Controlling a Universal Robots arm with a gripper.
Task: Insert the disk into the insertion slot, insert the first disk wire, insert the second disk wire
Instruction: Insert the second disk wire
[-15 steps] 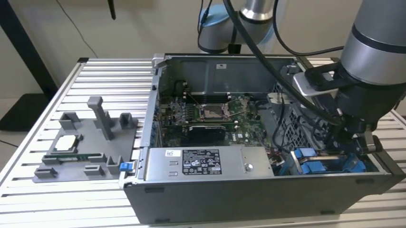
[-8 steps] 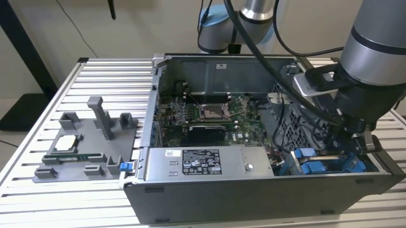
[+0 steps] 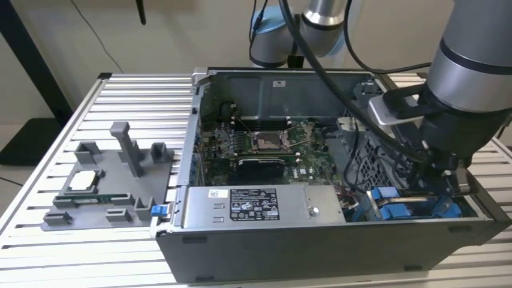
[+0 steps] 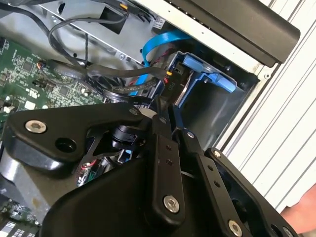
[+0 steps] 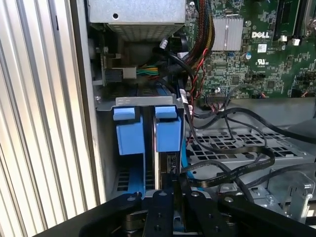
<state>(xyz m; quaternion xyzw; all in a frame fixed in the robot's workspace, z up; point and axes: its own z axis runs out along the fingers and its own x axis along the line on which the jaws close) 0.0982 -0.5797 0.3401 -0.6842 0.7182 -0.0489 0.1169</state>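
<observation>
Blue-framed disk [image 5: 148,133] sat in the slot [image 5: 143,101]; gripper [image 5: 174,185], fingers nearly closed, seemed to be seating 1 wire [image 5: 232,173], needing a straight push.

A grey fixture tray [image 3: 104,186] sits on the slatted table [image 3: 48,252] beside the open computer case [image 3: 320,252].

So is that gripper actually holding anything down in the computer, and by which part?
It cannot be told. The gripper sits down at the blue-framed disk in the insertion slot, among the wires.
</observation>
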